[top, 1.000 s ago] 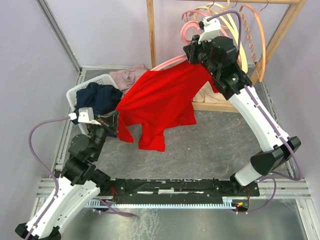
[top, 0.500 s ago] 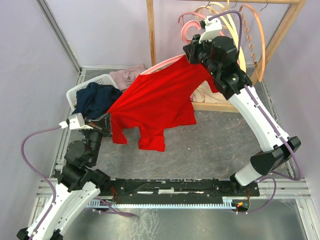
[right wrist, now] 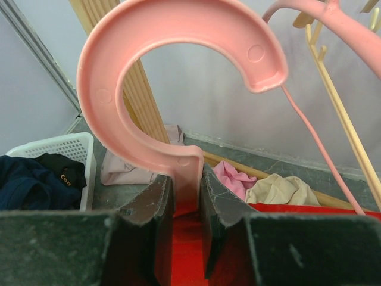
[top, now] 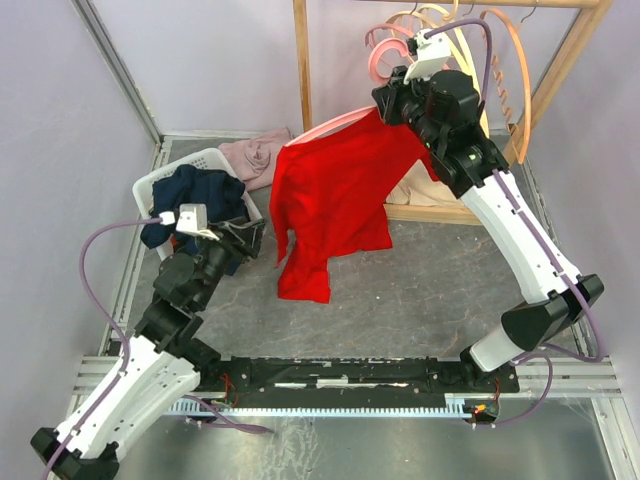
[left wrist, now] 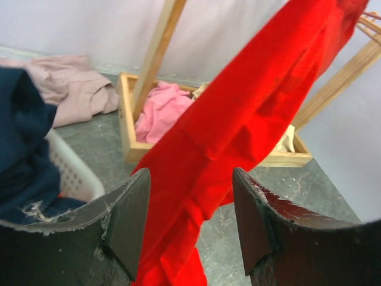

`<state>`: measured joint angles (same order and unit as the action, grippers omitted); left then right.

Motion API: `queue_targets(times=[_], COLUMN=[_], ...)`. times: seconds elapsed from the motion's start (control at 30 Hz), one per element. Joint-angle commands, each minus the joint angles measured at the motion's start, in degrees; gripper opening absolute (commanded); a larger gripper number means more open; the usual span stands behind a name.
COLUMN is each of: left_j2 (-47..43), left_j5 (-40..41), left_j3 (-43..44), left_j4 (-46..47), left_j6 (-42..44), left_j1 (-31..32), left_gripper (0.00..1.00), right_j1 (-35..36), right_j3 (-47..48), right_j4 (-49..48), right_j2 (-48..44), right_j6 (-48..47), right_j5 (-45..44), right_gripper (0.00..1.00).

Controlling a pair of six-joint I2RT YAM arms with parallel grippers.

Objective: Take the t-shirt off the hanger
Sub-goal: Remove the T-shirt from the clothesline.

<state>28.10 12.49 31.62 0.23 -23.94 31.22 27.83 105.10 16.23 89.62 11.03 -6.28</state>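
Released: my left claw [left wrist: 190, 174] now gapes empty; t-shirt [top: 335, 195] swung back, hangs lengthwise just ahead, mid-frame. Right claw [right wrist: 186, 196] pinches hanger [right wrist: 178, 21] neck, upper right.

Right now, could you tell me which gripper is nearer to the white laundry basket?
Left. The left gripper hovers open beside the white laundry basket; the right gripper is far off at the rack, shut on the pink hanger.

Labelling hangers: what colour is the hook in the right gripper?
Pink. The hanger hook shows best in the right wrist view.
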Motion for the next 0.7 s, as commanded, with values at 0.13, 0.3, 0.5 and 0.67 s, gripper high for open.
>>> queue_targets(times=[0.13, 0.3, 0.5, 0.67], left_j2=[10.7, 16.9, 21.7, 20.1], left_j5=[-11.5, -14.2, -17.7, -16.8], left_j3=[7.3, 10.5, 11.9, 10.6], left_j4=[17.6, 22.9, 26.6, 25.5], left_j6=[3.8, 4.0, 2.9, 2.3], left_j1=[-0.3, -0.2, -0.3, -0.2], left_gripper=[0.65, 0.66, 0.61, 0.10], right_j1=[-0.2, -0.1, -0.1, -0.1], right_j3=[-1.2, -2.2, -2.6, -1.9], right_j4=[-7.2, -7.1, -6.9, -6.1], right_j2=[-5.3, -6.1, -6.5, -6.1], right_j6=[-1.0, -0.9, -1.2, -1.5], right_j5=[1.7, 2.7, 2.9, 1.7], right_gripper=[0.01, 0.01, 0.01, 0.01])
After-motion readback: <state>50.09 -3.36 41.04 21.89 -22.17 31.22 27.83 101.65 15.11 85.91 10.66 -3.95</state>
